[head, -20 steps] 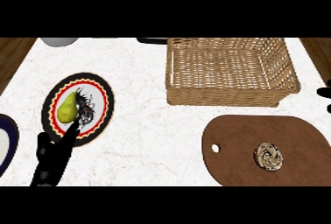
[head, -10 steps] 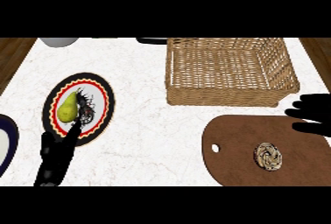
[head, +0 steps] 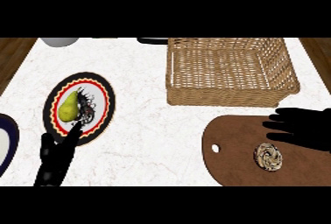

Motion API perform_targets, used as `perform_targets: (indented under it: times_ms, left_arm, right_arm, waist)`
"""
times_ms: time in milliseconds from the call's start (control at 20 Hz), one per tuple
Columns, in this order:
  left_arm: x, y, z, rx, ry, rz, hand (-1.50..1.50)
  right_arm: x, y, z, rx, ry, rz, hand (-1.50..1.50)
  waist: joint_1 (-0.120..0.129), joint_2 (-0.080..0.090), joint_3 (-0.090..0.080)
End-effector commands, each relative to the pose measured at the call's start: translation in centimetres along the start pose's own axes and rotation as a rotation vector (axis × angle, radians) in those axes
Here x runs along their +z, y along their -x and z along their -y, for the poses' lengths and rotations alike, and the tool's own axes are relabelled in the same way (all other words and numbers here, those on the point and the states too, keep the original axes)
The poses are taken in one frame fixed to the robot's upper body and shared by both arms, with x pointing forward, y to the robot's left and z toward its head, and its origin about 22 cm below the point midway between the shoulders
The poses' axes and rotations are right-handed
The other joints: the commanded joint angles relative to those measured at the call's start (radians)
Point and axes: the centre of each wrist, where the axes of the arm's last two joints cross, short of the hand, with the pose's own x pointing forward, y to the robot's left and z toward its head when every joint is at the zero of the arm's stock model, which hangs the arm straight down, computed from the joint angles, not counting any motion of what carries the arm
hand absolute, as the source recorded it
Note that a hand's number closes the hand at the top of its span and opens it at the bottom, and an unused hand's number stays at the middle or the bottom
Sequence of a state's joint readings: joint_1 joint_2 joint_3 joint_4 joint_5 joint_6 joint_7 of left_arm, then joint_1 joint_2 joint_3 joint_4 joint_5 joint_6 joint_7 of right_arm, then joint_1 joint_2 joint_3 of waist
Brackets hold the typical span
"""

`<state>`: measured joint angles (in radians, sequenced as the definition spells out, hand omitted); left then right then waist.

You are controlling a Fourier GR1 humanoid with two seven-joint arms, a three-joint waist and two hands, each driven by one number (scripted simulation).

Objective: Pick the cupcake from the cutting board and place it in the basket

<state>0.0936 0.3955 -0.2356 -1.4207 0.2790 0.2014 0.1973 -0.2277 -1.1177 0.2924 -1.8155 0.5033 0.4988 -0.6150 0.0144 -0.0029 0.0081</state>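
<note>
The cupcake sits on the cutting board just below and left of the right hand, whose fingers are extended, grasping nothing.

On the worktop, the basket stands toward the far right corner. Just before it, at the near right, lies the cutting board, with the cupcake near its middle. A plate lies toward the left edge, well apart from both, with a pear on it.
</note>
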Motion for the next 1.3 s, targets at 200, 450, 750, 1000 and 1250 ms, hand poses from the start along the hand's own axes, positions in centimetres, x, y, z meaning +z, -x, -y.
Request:
perform_targets:
  times_ms: [200,450,750,1000,1250]
  left_arm:
    - [0.0,2.3,-0.4,0.028,-0.007,-0.069,0.00]
    - [-0.5,1.4,-0.3,0.022,0.012,-0.083,0.00]
    - [0.2,1.2,0.1,-0.008,-0.003,-0.079,0.00]
    - [0.3,0.2,-0.1,0.009,0.001,-0.070,0.00]
    - [-0.1,2.4,-2.5,-0.002,-0.012,-0.063,0.00]
  right_arm:
    - [0.0,3.1,-3.6,-0.032,-0.052,0.049,-1.50]
    - [-3.8,1.7,-4.7,-0.022,-0.033,0.049,-1.50]
    - [-3.0,2.9,-6.9,-0.041,-0.038,0.055,-1.50]
    - [-4.6,3.0,-7.8,-0.046,-0.040,0.060,-1.50]
    - [-5.2,2.1,-9.1,-0.018,-0.043,0.049,-1.50]
  waist:
    - [-0.007,0.005,-0.008]
    - [-0.010,0.004,-0.008]
    - [-0.013,0.003,-0.008]
    - [-0.009,0.003,-0.008]
    - [-0.013,0.003,-0.008]
